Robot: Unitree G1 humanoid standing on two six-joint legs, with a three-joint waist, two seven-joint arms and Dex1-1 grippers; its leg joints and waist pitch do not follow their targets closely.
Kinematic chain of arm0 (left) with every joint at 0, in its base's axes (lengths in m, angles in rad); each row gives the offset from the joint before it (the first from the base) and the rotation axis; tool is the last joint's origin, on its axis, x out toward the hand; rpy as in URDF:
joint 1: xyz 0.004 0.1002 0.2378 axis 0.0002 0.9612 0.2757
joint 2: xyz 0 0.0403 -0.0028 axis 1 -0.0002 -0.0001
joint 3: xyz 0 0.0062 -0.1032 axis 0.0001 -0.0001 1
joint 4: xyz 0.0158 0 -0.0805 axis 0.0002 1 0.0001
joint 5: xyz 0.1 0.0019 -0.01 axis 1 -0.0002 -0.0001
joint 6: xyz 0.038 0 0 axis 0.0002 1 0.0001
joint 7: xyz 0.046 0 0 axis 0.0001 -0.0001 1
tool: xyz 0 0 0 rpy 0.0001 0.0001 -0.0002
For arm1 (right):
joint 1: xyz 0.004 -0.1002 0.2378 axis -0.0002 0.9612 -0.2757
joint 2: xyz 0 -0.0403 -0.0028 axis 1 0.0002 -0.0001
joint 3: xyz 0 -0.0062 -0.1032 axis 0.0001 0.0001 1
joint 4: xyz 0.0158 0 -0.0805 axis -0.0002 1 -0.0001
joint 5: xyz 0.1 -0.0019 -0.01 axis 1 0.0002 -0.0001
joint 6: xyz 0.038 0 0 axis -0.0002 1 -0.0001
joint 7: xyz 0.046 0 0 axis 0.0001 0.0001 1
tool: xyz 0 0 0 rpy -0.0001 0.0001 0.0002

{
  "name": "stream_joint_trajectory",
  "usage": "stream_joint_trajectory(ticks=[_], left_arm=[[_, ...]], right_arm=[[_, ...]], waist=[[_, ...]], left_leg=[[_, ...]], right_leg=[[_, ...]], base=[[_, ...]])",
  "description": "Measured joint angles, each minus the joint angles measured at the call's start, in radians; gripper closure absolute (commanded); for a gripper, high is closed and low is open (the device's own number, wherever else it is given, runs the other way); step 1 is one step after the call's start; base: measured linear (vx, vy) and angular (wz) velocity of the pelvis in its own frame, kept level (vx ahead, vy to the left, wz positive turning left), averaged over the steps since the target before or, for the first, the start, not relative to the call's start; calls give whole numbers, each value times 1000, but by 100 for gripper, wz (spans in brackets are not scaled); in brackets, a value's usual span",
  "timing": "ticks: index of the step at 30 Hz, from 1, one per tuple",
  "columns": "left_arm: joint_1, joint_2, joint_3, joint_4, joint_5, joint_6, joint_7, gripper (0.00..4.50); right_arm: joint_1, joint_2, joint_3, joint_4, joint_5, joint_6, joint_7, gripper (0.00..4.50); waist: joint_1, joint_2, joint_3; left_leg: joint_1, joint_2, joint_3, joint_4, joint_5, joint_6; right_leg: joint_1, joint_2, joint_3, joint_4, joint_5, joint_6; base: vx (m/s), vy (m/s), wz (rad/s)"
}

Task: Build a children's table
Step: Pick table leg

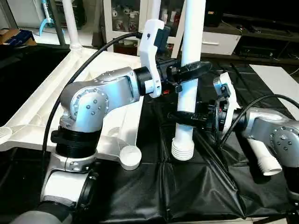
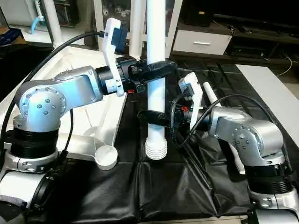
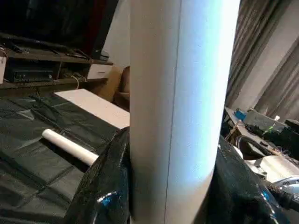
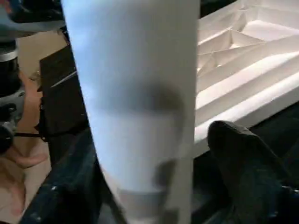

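The children's table top (image 1: 32, 112) lies upside down at the left, ribs up, with an empty corner socket (image 1: 130, 156) nearest me. Two white legs stand, one in each far corner. Another white leg (image 1: 191, 46) is held upright over the black cloth, its ribbed end (image 1: 182, 148) down, beside the table top. My left gripper (image 1: 189, 71) is shut on this leg's middle. My right gripper (image 1: 187, 116) reaches around it lower down, and in the right wrist view one finger (image 4: 243, 163) stands off the leg (image 4: 135, 107). A fourth leg (image 1: 261, 158) lies under my right arm.
A black cloth (image 1: 187, 186) covers the work surface. A white glass-door cabinet (image 1: 126, 18) and a low white drawer unit (image 1: 219, 42) stand behind. A white board (image 1: 275, 79) lies at the far right.
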Motion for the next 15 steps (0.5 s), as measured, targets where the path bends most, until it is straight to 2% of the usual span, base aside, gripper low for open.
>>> stream_joint_trajectory(ticks=[7, 8, 15], left_arm=[[0, 0, 0, -2, 1, 0, -3, 278], [0, 0, 0, -2, 1, 1, -9, 278], [0, 2, 1, -15, 1, 15, -29, 278]], right_arm=[[0, 0, 3, -1, 7, -4, 24, 192], [0, 0, 6, -2, 8, -5, 30, 212], [0, -1, 17, -11, 7, -9, 56, 249]], waist=[[0, 0, 0], [0, 0, 0], [0, 0, 0]], left_leg=[[0, 0, 0, 0, 0, 0], [0, 0, 0, 0, 0, 0], [0, 0, 0, 0, 0, 0]], right_leg=[[0, 0, 0, 0, 0, 0], [0, 0, 0, 0, 0, 0], [0, 0, 0, 0, 0, 0]], base=[[0, 0, 0], [0, 0, 0], [0, 0, 0]])
